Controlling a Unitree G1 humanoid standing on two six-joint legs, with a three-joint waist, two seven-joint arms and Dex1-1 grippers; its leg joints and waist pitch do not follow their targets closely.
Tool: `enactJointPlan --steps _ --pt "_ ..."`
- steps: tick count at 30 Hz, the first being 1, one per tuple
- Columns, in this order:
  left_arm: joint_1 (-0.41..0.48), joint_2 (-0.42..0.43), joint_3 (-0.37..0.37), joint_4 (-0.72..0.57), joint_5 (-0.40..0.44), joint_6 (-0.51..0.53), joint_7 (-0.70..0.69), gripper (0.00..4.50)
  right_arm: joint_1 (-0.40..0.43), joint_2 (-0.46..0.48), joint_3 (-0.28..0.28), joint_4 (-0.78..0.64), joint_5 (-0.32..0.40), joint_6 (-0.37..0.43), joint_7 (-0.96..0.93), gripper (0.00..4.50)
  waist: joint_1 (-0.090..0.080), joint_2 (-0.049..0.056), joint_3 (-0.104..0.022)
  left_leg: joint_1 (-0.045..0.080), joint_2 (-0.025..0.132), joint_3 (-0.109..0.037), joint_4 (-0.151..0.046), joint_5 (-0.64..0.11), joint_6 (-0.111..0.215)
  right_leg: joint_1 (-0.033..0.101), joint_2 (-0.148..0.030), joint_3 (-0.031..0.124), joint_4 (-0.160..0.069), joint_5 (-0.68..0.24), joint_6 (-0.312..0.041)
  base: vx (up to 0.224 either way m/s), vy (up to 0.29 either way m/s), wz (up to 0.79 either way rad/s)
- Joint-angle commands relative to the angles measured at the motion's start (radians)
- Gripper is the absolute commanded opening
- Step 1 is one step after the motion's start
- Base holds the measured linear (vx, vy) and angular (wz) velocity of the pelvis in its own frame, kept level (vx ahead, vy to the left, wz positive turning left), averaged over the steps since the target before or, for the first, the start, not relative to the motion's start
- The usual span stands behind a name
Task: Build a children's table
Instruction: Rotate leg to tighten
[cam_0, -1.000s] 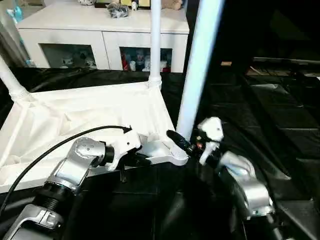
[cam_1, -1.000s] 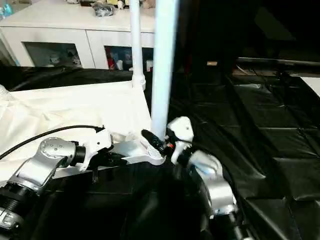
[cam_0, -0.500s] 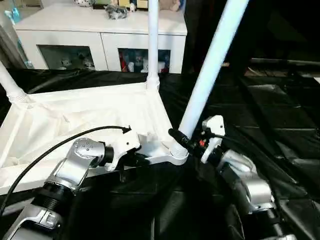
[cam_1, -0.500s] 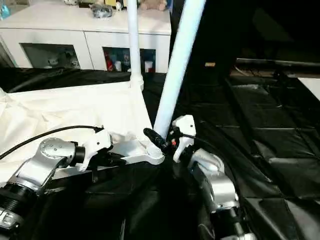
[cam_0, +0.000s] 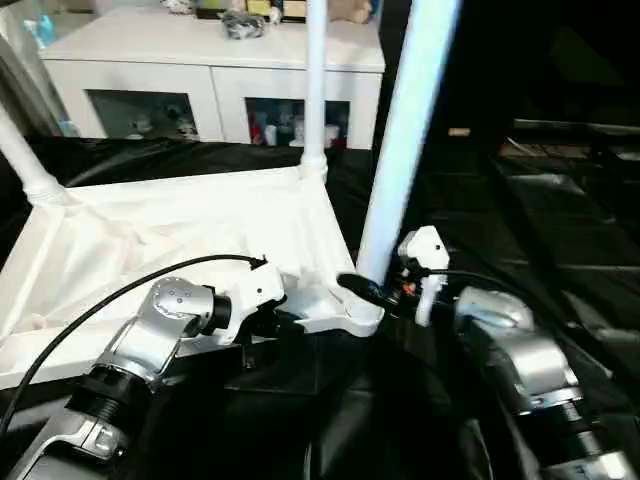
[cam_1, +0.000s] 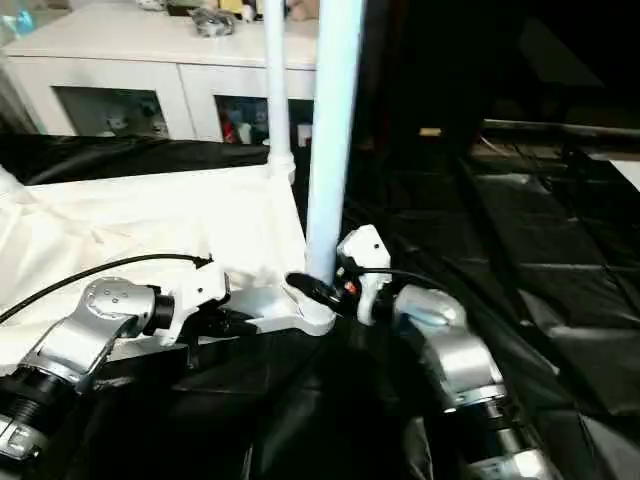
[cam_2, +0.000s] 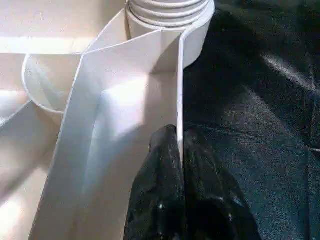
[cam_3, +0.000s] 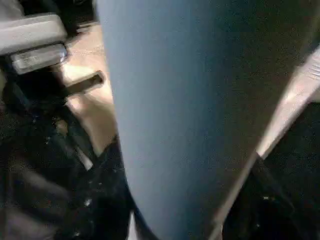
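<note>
The white tabletop (cam_0: 150, 240) lies upside down on black sheeting. My left gripper (cam_0: 285, 323) is shut on the tabletop's thin rim wall (cam_2: 178, 90) just short of the near right corner socket (cam_2: 170, 12). A long white leg (cam_0: 405, 130) rises from that socket, leaning slightly to the right. My right gripper (cam_0: 365, 290) is shut around the leg's lower end just above the socket, and the leg (cam_3: 190, 110) shows between its dark fingers. Two more legs stand in sockets: one at the far right corner (cam_0: 315, 80), one at the far left corner (cam_0: 20, 150).
A white cabinet with glass doors (cam_0: 200, 60) stands behind the tabletop. Black sheeting (cam_0: 560, 230) covers the ground to the right and front. A black cable (cam_0: 100, 300) loops over my left forearm.
The held leg tipped far to the right half a second ago and now stands steeper again in the corner socket. My right forearm swung with it. The left gripper has kept its hold.
</note>
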Motion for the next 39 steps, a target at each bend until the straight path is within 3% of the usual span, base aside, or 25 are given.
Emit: enactJointPlan --steps 1,4,5,6,7,9,12,13,14,15,17,20,21,23,26,28,29,30,31,32,33,34,35,39 --pt "0.000 0.006 0.025 0.015 0.004 0.016 0.030 0.00 0.059 -0.035 0.083 0.119 -0.063 0.105 0.062 1.85 -0.005 -0.002 -0.028 0.017 0.069 -0.032 -0.075 -0.280 -0.005 0.010 -0.093 0.053 -0.092 -0.188 -0.171 0.000 0.000 0.00" --pt "0.008 0.012 0.026 -0.010 -0.002 0.021 0.026 0.00 0.021 -0.025 0.045 0.138 -0.041 0.105 0.050 1.85 -0.005 0.000 -0.027 0.019 0.070 -0.033 -0.077 -0.297 -0.012 0.009 -0.096 0.054 -0.095 -0.211 -0.173 0.000 0.000 0.00" --pt "0.012 0.015 0.025 -0.021 -0.005 0.024 0.025 0.00 0.010 -0.027 0.038 0.134 -0.031 0.111 0.052 1.85 -0.007 -0.007 -0.027 0.018 0.071 -0.033 -0.078 -0.294 -0.011 0.011 -0.095 0.053 -0.095 -0.208 -0.174 0.000 0.000 0.00" --pt "0.015 0.017 0.025 -0.027 -0.007 0.026 0.025 0.00 0.005 -0.028 0.035 0.132 -0.026 0.115 0.053 1.85 -0.005 -0.004 -0.029 0.018 0.071 -0.034 -0.078 -0.289 -0.011 0.011 -0.095 0.053 -0.093 -0.201 -0.176 0.000 0.000 0.00" --pt "0.033 0.030 0.027 -0.049 -0.008 0.021 0.026 0.00 -0.013 -0.030 0.037 0.124 -0.018 0.122 0.062 1.85 -0.008 -0.020 -0.029 0.015 0.071 -0.032 -0.077 -0.277 -0.004 0.013 -0.095 0.053 -0.092 -0.191 -0.177 0.000 0.000 0.00" --pt "0.037 0.034 0.027 -0.052 -0.008 0.018 0.026 0.00 -0.016 -0.029 0.039 0.123 -0.018 0.122 0.064 1.85 -0.005 -0.012 -0.031 0.014 0.070 -0.032 -0.075 -0.240 0.005 0.013 -0.096 0.053 -0.088 -0.153 -0.178 0.000 0.000 0.00" --pt "0.050 0.040 0.034 -0.072 -0.012 0.031 0.032 0.00 -0.054 -0.025 0.047 0.148 -0.022 0.124 0.087 1.85 -0.009 -0.019 -0.032 0.012 0.069 -0.029 -0.072 -0.211 0.017 0.016 -0.093 0.049 -0.082 -0.094 -0.189 0.000 0.000 0.00" --pt "0.054 0.043 0.038 -0.071 -0.013 0.028 0.031 0.00 -0.063 -0.020 0.054 0.160 -0.030 0.121 0.088 1.85 -0.011 -0.018 -0.030 0.013 0.068 -0.028 -0.071 -0.216 0.019 0.014 -0.093 0.050 -0.084 -0.103 -0.193 0.000 0.000 0.00" --pt "0.058 0.049 0.041 -0.072 -0.012 0.026 0.033 0.00 -0.071 -0.015 0.069 0.171 -0.046 0.117 0.087 1.85 -0.013 -0.027 -0.029 0.013 0.067 -0.027 -0.071 -0.221 0.019 0.014 -0.094 0.050 -0.085 -0.125 -0.192 0.000 0.000 0.00" --pt "0.058 0.049 0.041 -0.072 -0.012 0.026 0.033 0.00 -0.071 -0.015 0.069 0.171 -0.046 0.117 0.087 1.85 -0.013 -0.024 -0.028 0.013 0.067 -0.028 -0.072 -0.226 0.017 0.013 -0.095 0.050 -0.087 -0.143 -0.191 0.000 0.000 0.00" --pt "0.061 0.060 0.043 -0.072 -0.010 0.037 0.039 0.00 -0.070 -0.008 0.086 0.159 -0.051 0.130 0.089 1.85 -0.010 -0.030 -0.026 0.013 0.069 -0.029 -0.074 -0.240 0.013 0.013 -0.099 0.052 -0.091 -0.206 -0.174 0.000 0.000 0.00" --pt "0.058 0.058 0.047 -0.064 -0.014 0.043 0.045 0.00 -0.055 -0.004 0.090 0.151 -0.053 0.132 0.087 1.85 -0.010 -0.031 -0.027 0.014 0.069 -0.029 -0.076 -0.232 0.007 0.012 -0.095 0.052 -0.090 -0.193 -0.164 0.000 0.000 0.00" --pt "0.058 0.057 0.048 -0.064 -0.014 0.046 0.047 0.00 -0.046 -0.005 0.091 0.149 -0.056 0.130 0.086 1.85 -0.009 -0.022 -0.028 0.015 0.069 -0.030 -0.076 -0.231 0.004 0.011 -0.096 0.052 -0.089 -0.182 -0.166 0.000 0.000 0.00" --pt "0.055 0.058 0.043 -0.060 -0.016 0.045 0.036 0.00 -0.024 -0.009 0.093 0.152 -0.068 0.121 0.073 1.85 -0.012 -0.014 -0.029 0.016 0.068 -0.029 -0.075 -0.236 -0.003 0.012 -0.092 0.052 -0.087 -0.139 -0.172 0.000 0.000 0.00" --pt "0.048 0.053 0.035 -0.054 -0.018 0.045 0.028 0.00 -0.017 -0.011 0.082 0.156 -0.068 0.117 0.058 1.85 -0.011 -0.009 -0.031 0.017 0.067 -0.029 -0.074 -0.238 -0.004 0.013 -0.092 0.052 -0.086 -0.114 -0.182 0.000 0.000 0.00" --pt "0.043 0.052 0.031 -0.048 -0.017 0.044 0.026 0.00 -0.017 -0.006 0.078 0.161 -0.067 0.118 0.047 1.85 -0.012 -0.013 -0.031 0.016 0.066 -0.029 -0.074 -0.242 -0.004 0.014 -0.091 0.051 -0.087 -0.116 -0.183 0.000 0.000 0.00" --pt "0.038 0.047 0.026 -0.043 -0.018 0.055 0.029 0.00 -0.022 0.017 0.073 0.186 -0.087 0.108 -0.005 1.85 -0.013 -0.003 -0.031 0.017 0.067 -0.030 -0.075 -0.256 -0.012 0.012 -0.091 0.052 -0.088 -0.126 -0.184 0.000 0.000 0.00" --pt "0.037 0.043 0.024 -0.045 -0.018 0.061 0.033 0.00 -0.024 0.024 0.071 0.197 -0.096 0.102 -0.026 1.85 -0.015 -0.002 -0.030 0.018 0.066 -0.029 -0.076 -0.267 -0.016 0.010 -0.090 0.052 -0.090 -0.138 -0.183 0.000 0.000 0.00" --pt "0.039 0.027 0.020 -0.046 -0.016 0.078 0.049 0.00 -0.033 0.056 0.055 0.224 -0.107 0.101 -0.092 1.85 -0.019 -0.005 -0.027 0.017 0.066 -0.032 -0.081 -0.295 -0.025 0.011 -0.091 0.051 -0.092 -0.184 -0.177 0.000 0.000 0.00" --pt "0.039 0.025 0.019 -0.046 -0.016 0.080 0.050 0.00 -0.034 0.059 0.053 0.226 -0.108 0.102 -0.099 1.85 -0.020 0.001 -0.027 0.017 0.066 -0.033 -0.082 -0.307 -0.033 0.011 -0.094 0.051 -0.093 -0.207 -0.175 0.000 0.000 0.00" --pt "0.043 -0.003 0.007 -0.050 -0.010 0.101 0.079 0.00 -0.045 0.103 0.030 0.262 -0.123 0.104 -0.199 1.85 -0.026 0.005 -0.021 0.016 0.065 -0.037 -0.087 -0.346 -0.049 0.009 -0.095 0.051 -0.098 -0.283 -0.164 0.000 0.000 0.00" --pt "0.045 -0.038 -0.002 -0.060 -0.006 0.134 0.113 0.00 -0.054 0.141 0.009 0.294 -0.134 0.109 -0.289 1.85 -0.035 -0.001 -0.015 0.018 0.063 -0.041 -0.091 -0.393 -0.067 0.005 -0.097 0.050 -0.106 -0.388 -0.144 0.000 0.000 0.00" --pt "0.044 -0.060 -0.002 -0.064 -0.004 0.159 0.139 0.00 -0.059 0.163 0.000 0.310 -0.139 0.110 -0.336 1.85 -0.041 -0.003 -0.012 0.027 0.064 -0.049 -0.094 -0.452 -0.082 -0.001 -0.101 0.048 -0.116 -0.497 -0.121 -0.061 0.014 -0.16" --pt "0.022 -0.176 0.006 -0.068 0.021 0.276 0.298 0.00 -0.081 0.259 -0.025 0.369 -0.147 0.120 -0.499 1.85 -0.057 -0.010 -0.003 0.053 0.059 -0.064 -0.090 -0.578 -0.092 -0.020 -0.106 0.044 -0.143 -0.683 -0.063 -0.027 0.012 -0.07"
